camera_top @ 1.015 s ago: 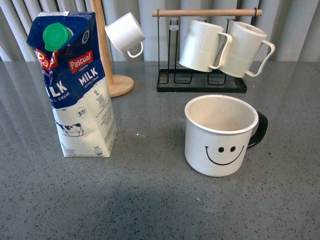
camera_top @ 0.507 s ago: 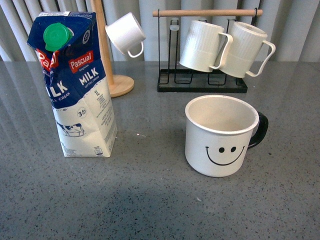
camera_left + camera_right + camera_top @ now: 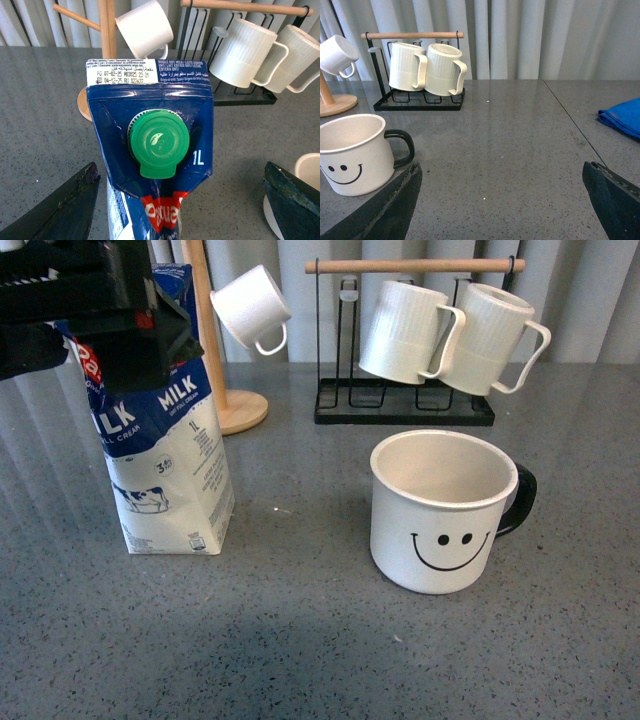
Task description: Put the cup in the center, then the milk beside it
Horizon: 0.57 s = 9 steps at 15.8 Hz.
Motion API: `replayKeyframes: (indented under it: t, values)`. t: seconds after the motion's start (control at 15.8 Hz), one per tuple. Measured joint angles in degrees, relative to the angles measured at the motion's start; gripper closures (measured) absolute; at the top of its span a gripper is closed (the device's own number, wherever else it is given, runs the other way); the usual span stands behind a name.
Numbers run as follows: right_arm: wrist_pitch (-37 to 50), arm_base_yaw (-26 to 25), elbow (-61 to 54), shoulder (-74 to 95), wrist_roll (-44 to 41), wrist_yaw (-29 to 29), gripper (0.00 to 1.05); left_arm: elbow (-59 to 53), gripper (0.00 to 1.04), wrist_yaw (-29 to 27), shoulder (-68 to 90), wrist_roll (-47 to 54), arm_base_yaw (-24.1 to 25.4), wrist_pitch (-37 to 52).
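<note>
The milk (image 3: 165, 460), a tall blue-and-white carton, stands upright at the left of the grey table. My left gripper (image 3: 90, 300) is open and hangs over its top, hiding the green cap in the front view. In the left wrist view the cap (image 3: 159, 142) lies between the wide-apart fingers (image 3: 65, 210), and the gripper (image 3: 180, 170) touches nothing. The cup (image 3: 445, 510), a white smiley mug with a black handle, stands right of centre. My right gripper (image 3: 500, 170) is open and empty over bare table, with the cup (image 3: 355, 152) beside one finger. It is out of the front view.
A wooden mug tree (image 3: 205, 340) holding a small white cup (image 3: 250, 308) stands behind the carton. A black rack (image 3: 405, 405) with two ribbed cream mugs (image 3: 405, 330) stands at the back. A blue cloth (image 3: 622, 116) lies far right.
My left gripper has come into the front view at the top left, over the carton's top. The carton and the cup have not moved.
</note>
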Motion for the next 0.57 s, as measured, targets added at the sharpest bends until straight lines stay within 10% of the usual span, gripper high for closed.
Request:
replayKeyframes:
  t: [0.32,0.57]
  values:
    - [0.0,0.0,0.0,0.0,0.0,0.0,0.07,2.8,0.07,-2.5,11.7,0.2,1.1,6.1]
    - [0.0,0.0,0.0,0.0,0.0,0.0,0.07,4.0,0.55,-2.1,11.8,0.3,1.9,8.7]
